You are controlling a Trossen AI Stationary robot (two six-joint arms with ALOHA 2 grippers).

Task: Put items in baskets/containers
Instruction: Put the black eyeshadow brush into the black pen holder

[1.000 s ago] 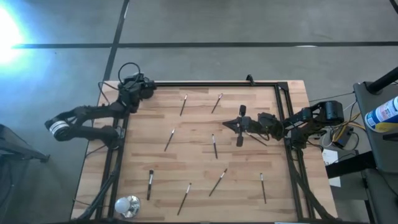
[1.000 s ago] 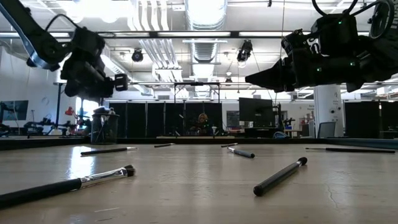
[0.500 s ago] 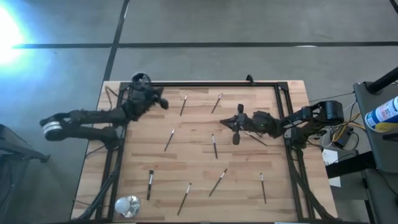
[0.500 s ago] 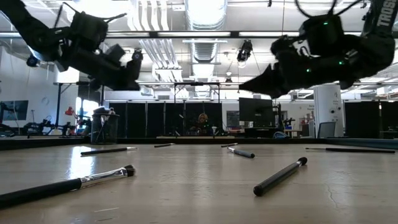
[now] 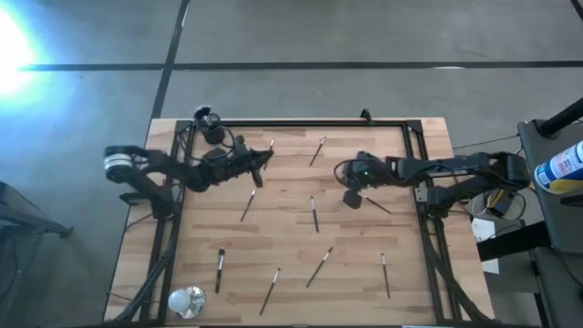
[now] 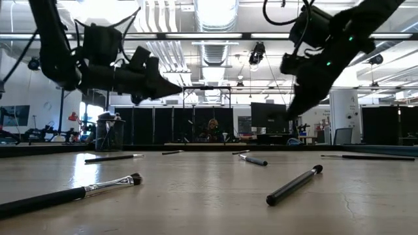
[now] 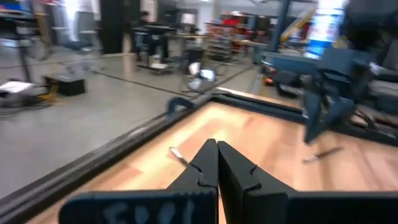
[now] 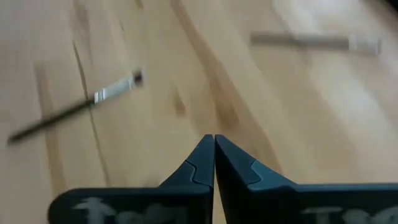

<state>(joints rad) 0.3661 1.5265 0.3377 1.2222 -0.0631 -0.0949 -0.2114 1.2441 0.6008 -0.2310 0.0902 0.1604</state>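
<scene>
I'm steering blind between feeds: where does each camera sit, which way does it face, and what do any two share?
High view: overhead, straight down on the wooden table; both arms show, left gripper and right gripper, jaws shut.
Low view: table height, level across scattered makeup brushes into the room; both arms hang from above.
Left wrist view: past its shut fingers toward the table's far edge and the right arm.
Right wrist view: down past its shut fingers at brushes on wood.
Shared: high and low views both show the black cup.
</scene>
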